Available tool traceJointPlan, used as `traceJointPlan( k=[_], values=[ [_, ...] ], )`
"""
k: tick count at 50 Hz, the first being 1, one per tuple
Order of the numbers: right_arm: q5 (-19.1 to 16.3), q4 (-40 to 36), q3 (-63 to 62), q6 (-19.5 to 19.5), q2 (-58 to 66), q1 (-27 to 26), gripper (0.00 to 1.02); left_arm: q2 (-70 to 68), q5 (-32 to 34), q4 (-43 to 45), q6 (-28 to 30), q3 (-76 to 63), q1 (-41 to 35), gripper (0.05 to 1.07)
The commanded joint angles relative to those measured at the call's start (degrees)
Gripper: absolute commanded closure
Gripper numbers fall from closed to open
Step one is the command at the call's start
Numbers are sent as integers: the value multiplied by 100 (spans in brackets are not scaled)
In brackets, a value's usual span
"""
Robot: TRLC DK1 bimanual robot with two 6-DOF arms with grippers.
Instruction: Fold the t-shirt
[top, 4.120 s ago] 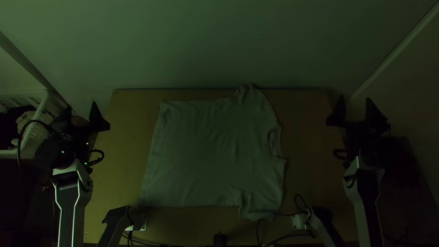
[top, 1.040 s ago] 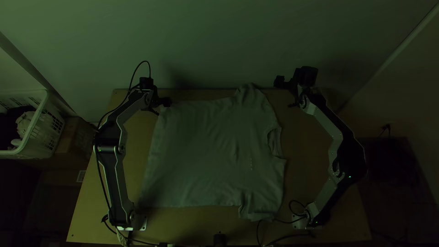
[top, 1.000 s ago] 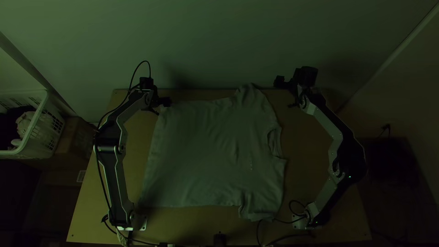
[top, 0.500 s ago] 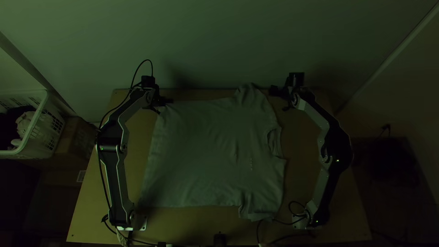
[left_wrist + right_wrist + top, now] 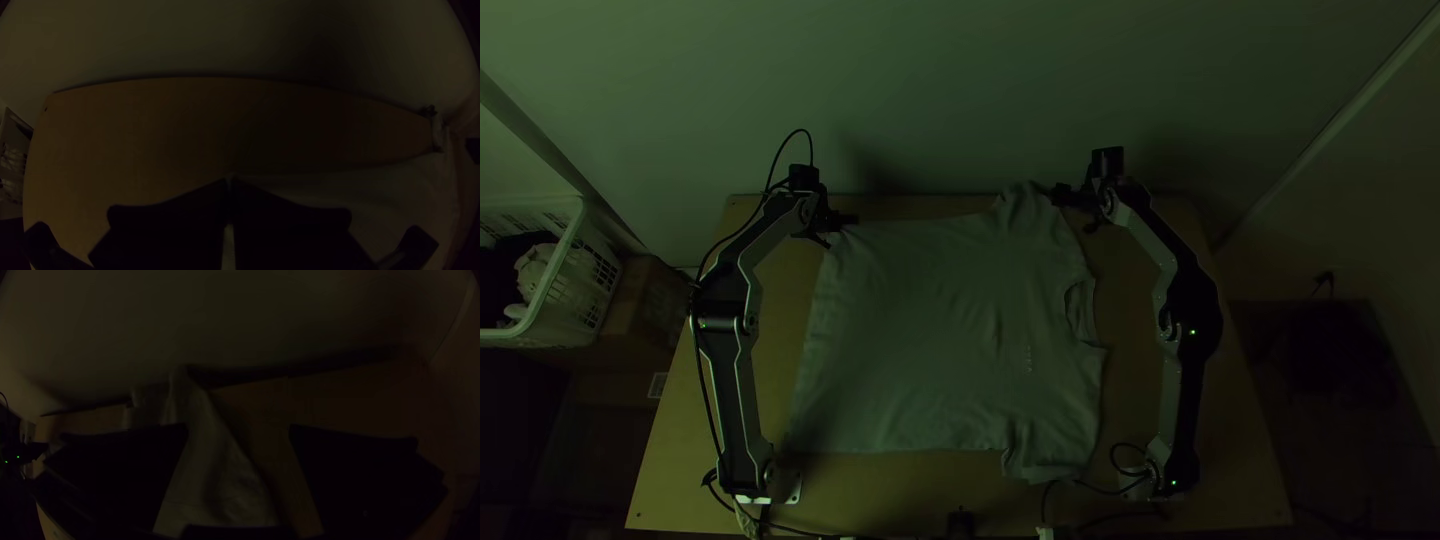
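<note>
"What's at the far left?"

"One white plastic basket (image 5: 560, 300) with slotted walls, holding pale and dark cloth. Just beside it stands one brown box (image 5: 645, 310), straight-sided."

"And the arms?"

"Two, silver-grey links with black joints, one at either side of the light wooden table (image 5: 660, 490). The left gripper (image 5: 840, 230) is at the t-shirt's far left corner, its two flat black fingers together, clamped on that corner."

"How does the t-shirt (image 5: 920, 330) look?"

"There's one, pale and soft, spread over the middle of the table. The straight hem lies to the left, and the body is nearly flat, with faint ripples. There's a small line of print near the chest. The neck opening faces right, a curved notch. Of the two sleeves, the far one is rumpled and reaches the table's far edge; the near one points toward the arms' bases."

"And on the right?"

"The right gripper (image 5: 1074, 212) is by the far sleeve, its two wide black fingers well apart."
</note>
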Motion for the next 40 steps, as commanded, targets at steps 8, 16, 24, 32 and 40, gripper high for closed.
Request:
traceJointPlan(
  k=[8,16,24,32,40],
  values=[
    [-36,-895,1083,162,833,17,22,-350,4,-137,-116,95,6,105],
    [-80,-992,1321,171,1035,44,39,-420,12,-154,-107,95,24,105],
    [-97,-992,1470,171,1220,132,43,-447,30,-207,-107,95,77,105],
    [-106,-983,1602,171,1404,228,43,-491,30,-251,-98,95,112,105],
    [-150,-921,1672,162,1536,290,60,-535,30,-278,-81,95,165,105]
  ],
)
